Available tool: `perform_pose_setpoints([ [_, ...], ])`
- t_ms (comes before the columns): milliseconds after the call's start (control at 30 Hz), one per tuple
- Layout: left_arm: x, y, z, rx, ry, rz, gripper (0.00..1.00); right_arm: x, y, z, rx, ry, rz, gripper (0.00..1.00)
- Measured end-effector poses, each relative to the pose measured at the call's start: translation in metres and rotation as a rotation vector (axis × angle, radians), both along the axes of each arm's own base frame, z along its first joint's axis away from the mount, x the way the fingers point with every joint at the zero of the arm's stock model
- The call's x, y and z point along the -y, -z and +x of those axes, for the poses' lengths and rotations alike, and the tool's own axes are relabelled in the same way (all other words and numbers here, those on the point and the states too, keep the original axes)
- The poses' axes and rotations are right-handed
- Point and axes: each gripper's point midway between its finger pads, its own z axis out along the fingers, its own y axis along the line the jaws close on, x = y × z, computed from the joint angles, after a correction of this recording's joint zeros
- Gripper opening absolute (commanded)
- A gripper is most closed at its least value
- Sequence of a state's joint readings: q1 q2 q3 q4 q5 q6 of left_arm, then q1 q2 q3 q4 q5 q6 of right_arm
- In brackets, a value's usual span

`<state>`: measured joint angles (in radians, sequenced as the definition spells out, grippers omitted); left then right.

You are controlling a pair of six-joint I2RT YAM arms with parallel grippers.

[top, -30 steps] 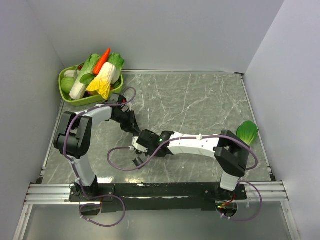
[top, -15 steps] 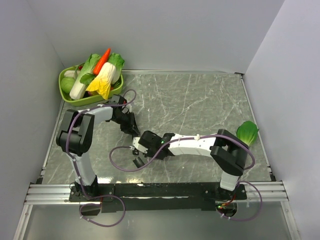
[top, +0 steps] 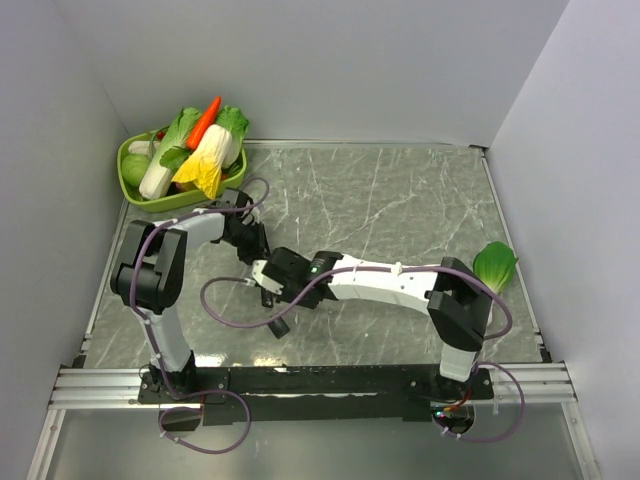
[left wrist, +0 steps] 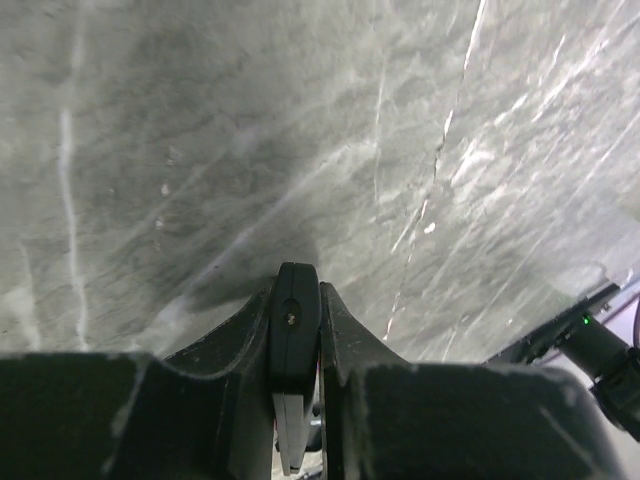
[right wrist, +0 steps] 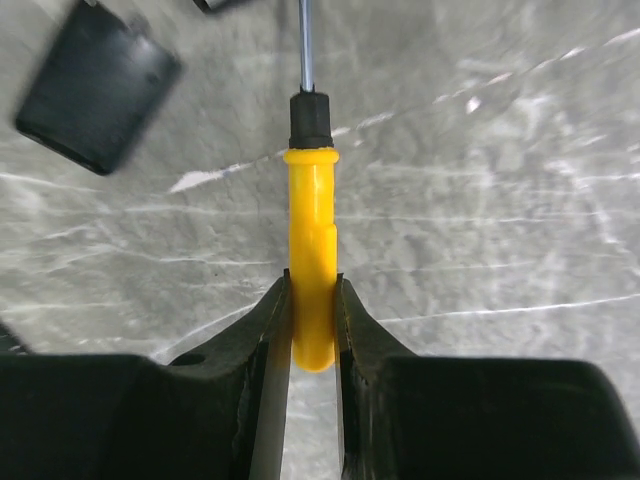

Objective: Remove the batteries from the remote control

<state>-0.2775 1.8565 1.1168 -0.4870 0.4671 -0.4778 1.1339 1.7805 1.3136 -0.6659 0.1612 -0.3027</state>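
Black remote (left wrist: 296, 325), edge-on and half hidden, sits clamped in the left gripper (left wrist: 297, 296) over the tabletop (left wrist: 200, 150). Right gripper (right wrist: 313, 290) pinches a yellow screwdriver (right wrist: 312, 210), its tip cut off; a stubby black piece (right wrist: 95, 85) lies near.

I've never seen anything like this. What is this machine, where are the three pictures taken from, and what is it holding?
These are two robot arms bolted to a table, each ending in a two-finger gripper. One picture looks down from above; the other two come from cameras on each wrist. The left gripper is shut on a slim black remote control. The right gripper is shut on a yellow-handled screwdriver. On the table lie a short black piece, a basket of vegetables and a green leaf.
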Motion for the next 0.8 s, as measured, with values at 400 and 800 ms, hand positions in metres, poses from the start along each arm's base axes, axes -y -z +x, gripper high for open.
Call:
perform_pose_setpoints([
  [400, -0.003, 0.0, 0.005, 0.014, -0.013, 0.001, 0.01, -0.008, 0.013, -0.003, 0.004, 0.028, -0.101, 0.0],
  [800, -0.001, -0.004, -0.001, 0.022, 0.068, -0.067, 0.01, -0.005, 0.052, 0.002, 0.074, 0.028, 0.013, 0.0],
])
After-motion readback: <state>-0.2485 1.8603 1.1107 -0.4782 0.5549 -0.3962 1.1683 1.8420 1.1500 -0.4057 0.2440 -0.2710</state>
